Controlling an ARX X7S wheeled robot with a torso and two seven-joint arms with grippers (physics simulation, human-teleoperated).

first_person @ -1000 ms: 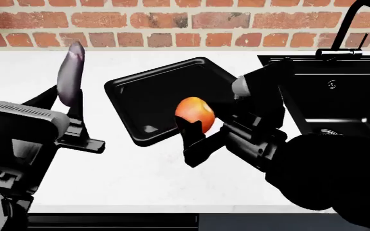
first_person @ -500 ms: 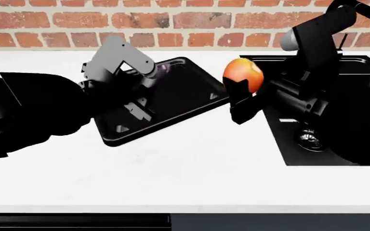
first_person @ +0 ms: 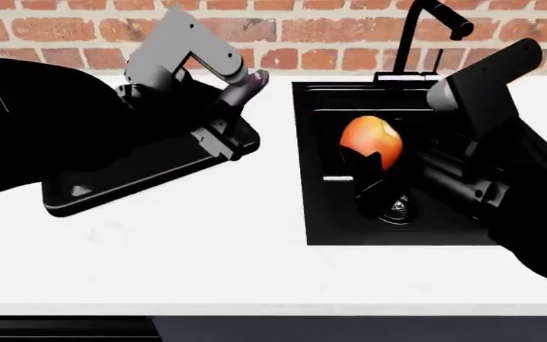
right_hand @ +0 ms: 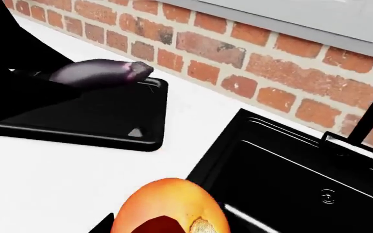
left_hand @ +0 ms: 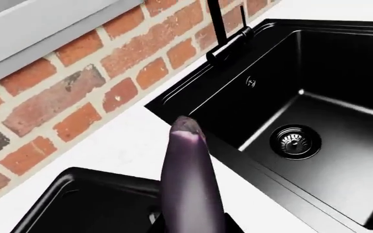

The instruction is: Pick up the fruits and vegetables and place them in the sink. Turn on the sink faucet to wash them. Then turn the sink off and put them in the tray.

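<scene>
The whole view has swung right over the last second: the sink (first_person: pixel 397 167), cut off at the edge before, now fills the right half of the head view, and the tray (first_person: pixel 145 174) has slid to the left. With it the right arm has carried the fruit (first_person: pixel 370 142) from over the tray, across the desk (first_person: pixel 207 263), to a spot above the sink's near-left part. The left arm has brought the eggplant (first_person: pixel 245 84) from far left to above the tray's right corner, short of the sink rim. I judge the placing step almost done for the fruit and about halfway for the eggplant; washing has not begun.

The sink is empty: its drain (left_hand: pixel 295 141) and floor are bare, and no water runs from the faucet (first_person: pixel 426 32). The tray holds nothing either; the eggplant hangs over it, not in it.

The right hand (first_person: pixel 369 167) is clamped on the fruit, dark fingers showing below it. The left hand (first_person: pixel 219 107) grips the eggplant's lower end, tip pointing toward the sink.
</scene>
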